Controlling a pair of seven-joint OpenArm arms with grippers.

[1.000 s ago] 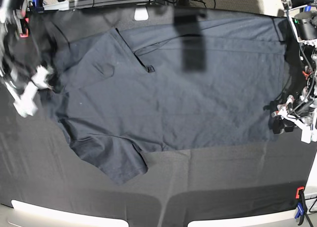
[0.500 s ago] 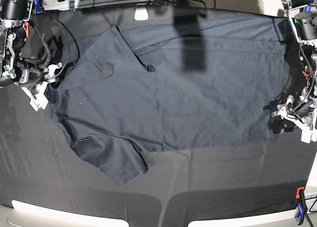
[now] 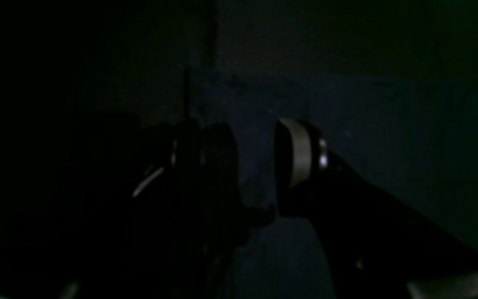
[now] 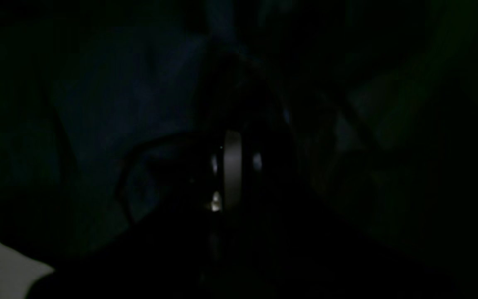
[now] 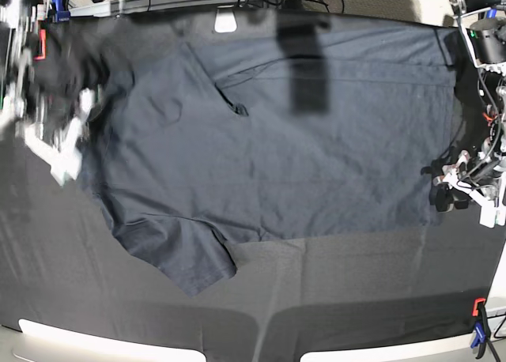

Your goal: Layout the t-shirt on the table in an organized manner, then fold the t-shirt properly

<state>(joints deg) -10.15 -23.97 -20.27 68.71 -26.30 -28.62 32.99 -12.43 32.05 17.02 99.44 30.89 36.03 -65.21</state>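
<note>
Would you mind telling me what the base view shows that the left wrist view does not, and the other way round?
Only the base view shows the whole t-shirt spread over the table, one sleeve toward the near edge, the blurred right gripper at the shirt's edge, and a red and blue clamp. Only the left wrist view shows the left gripper from close up, its jaws apart over dim fabric with nothing seen between them. Both share the left gripper and dark cloth beneath it.
</note>
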